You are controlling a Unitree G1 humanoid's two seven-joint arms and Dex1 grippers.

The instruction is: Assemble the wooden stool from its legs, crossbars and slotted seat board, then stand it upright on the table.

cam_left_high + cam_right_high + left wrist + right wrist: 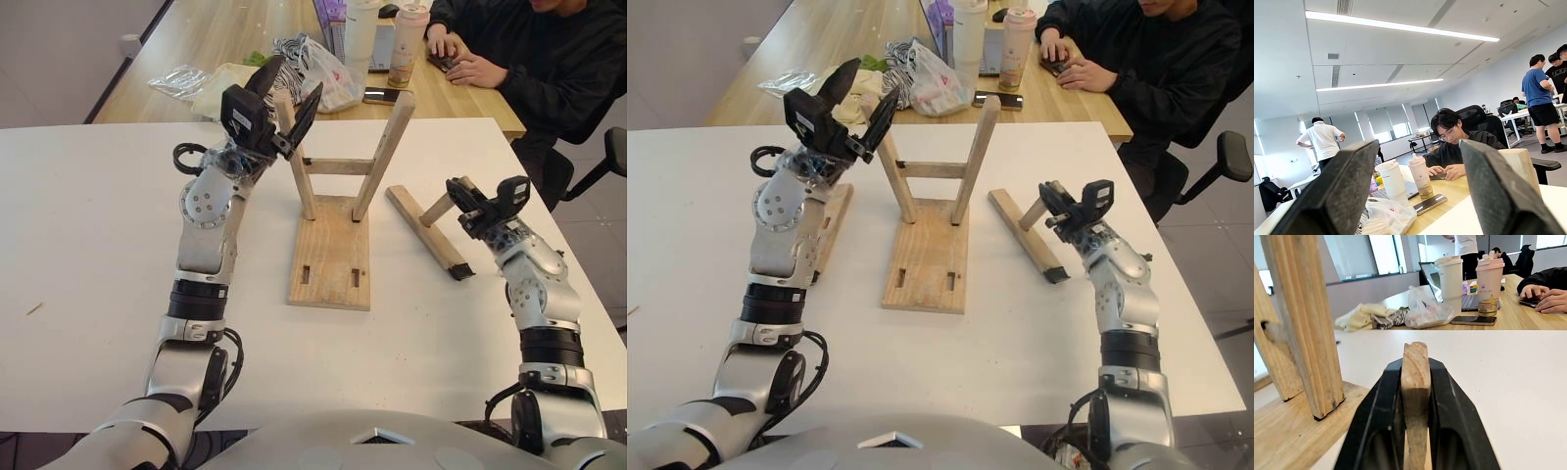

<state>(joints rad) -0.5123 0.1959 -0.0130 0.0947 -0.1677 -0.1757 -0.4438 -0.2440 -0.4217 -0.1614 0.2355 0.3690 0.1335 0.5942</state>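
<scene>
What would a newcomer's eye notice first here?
Two legs and a crossbar stand up from the flat seat board in the middle of the table. The open left gripper is raised by one leg's top. The right gripper is shut on a loose leg piece.

Head stereo pair looked forward and down on the worktop (88,255) over both arms; both eyes shared the seat board (331,257). Left wrist camera sat low, aimed up and outward through the gaping left tool (1418,147). Right wrist camera sat close behind the right tool (1415,363) and its clamped wooden piece (1415,387), level across the worktop. Both wrist views shared the cups (1452,279).
</scene>
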